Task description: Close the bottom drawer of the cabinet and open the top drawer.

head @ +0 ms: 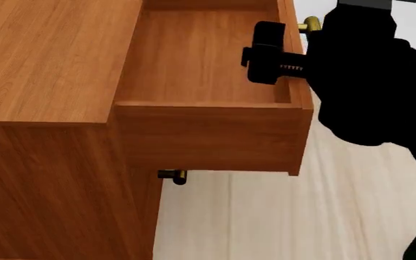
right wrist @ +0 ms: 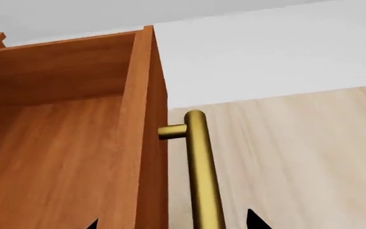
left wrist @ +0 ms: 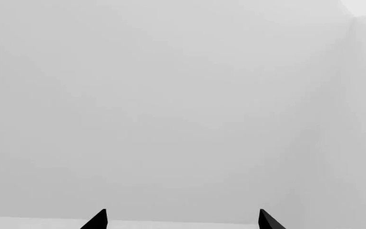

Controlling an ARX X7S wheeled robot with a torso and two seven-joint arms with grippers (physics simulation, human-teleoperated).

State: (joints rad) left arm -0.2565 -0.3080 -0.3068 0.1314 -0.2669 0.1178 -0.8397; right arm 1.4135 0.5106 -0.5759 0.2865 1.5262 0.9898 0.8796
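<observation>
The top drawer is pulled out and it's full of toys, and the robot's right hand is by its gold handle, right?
Not quite: the top drawer is pulled out, but it is empty, bare wood inside, as the head view shows. The right gripper is indeed at its brass handle.

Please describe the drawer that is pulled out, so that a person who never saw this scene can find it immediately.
Find the boxy reddish-brown wood-grain cabinet. Directly under its flat top, the uppermost shallow wooden drawer sticks out over the pale floor, open and empty. Unlike the drawer below, of which only a brass handle end peeks out, this one has the black right gripper at its front panel, by its brass bar handle.
</observation>
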